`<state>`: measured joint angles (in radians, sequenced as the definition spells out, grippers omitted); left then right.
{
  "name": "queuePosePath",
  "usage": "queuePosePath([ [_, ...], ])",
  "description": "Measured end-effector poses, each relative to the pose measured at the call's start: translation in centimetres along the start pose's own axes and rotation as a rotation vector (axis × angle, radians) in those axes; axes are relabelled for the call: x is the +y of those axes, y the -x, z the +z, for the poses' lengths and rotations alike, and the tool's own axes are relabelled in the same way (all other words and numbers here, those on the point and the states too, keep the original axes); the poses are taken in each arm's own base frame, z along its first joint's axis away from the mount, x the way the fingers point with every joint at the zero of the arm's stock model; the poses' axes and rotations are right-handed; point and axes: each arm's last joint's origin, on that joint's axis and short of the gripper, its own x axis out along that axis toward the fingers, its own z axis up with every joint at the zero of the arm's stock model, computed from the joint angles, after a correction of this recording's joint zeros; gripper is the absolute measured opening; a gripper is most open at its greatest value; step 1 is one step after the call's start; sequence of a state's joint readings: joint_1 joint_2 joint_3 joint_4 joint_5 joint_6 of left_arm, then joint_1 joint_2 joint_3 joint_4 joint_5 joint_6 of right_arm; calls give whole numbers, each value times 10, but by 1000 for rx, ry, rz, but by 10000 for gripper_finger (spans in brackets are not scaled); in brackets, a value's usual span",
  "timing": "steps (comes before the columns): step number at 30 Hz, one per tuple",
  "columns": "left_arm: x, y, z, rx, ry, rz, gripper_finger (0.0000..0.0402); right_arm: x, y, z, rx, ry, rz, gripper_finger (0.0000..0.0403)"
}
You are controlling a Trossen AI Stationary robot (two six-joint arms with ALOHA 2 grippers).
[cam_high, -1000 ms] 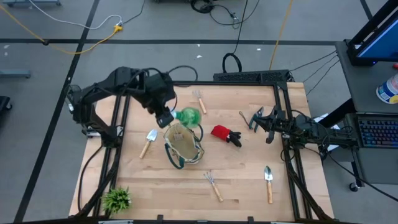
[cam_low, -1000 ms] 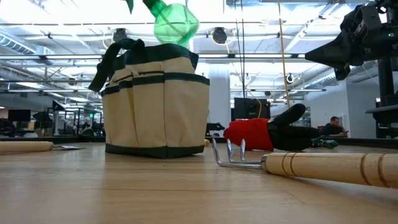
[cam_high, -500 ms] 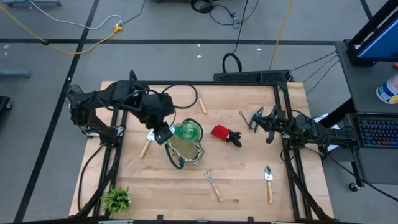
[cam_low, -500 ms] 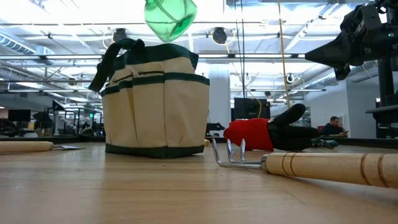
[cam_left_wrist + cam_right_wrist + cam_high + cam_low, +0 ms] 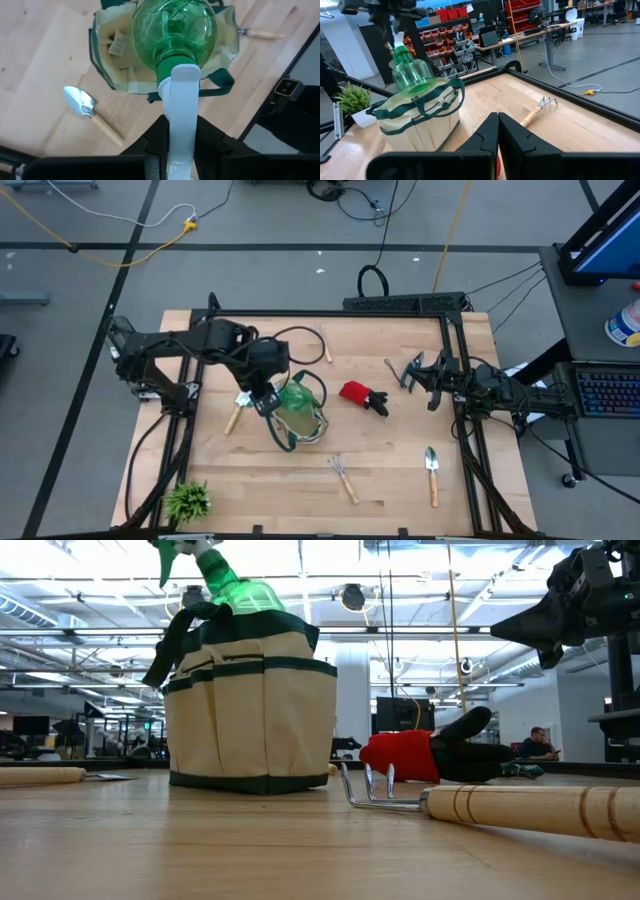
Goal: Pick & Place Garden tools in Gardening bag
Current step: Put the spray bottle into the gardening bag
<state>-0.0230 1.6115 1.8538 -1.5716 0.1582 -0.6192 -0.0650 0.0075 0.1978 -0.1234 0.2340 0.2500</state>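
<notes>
— Over the bag (image 5: 297,418), what does the left gripper (image 5: 264,398) carry?

— Its jaws are clamped on the white neck of the bottle (image 5: 174,34), a round, see-through green plastic body with ribbed glints. The bottle's base sits just inside the bag's open mouth; neck and green trigger lean out above the rim.

— And the bag itself?

— Soft beige canvas with dark green trim, outer pockets and floppy loop handles. It stands upright on the pale wood surface (image 5: 390,470). Inside I see only the cloth lining, a small label and the bottle's bottom.

— What lies around it?

— A trowel (image 5: 240,409) with a shiny metal blade and turned wooden handle lies just beside the bag, on the left arm's side. A small rake (image 5: 342,477) with bent wire tines lies nearer the front edge, a second trowel (image 5: 432,473) towards the right front. Another rake (image 5: 324,344) rests near the back edge. The red-and-black gloves (image 5: 362,396), soft and crumpled, lie between the bag and the right arm. A spiky green plant (image 5: 187,500) sits at the front left corner.

— The right gripper (image 5: 411,373)?

— It hangs near the right edge, jaws pressed together, holding nothing.
</notes>
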Motion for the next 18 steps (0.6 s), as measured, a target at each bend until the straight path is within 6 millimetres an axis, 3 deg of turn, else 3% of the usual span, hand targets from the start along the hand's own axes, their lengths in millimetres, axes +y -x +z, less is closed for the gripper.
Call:
queuePosePath([
  [18,29,-30,11,109,-27,62,67,0,0,0,1,0,0,2],
])
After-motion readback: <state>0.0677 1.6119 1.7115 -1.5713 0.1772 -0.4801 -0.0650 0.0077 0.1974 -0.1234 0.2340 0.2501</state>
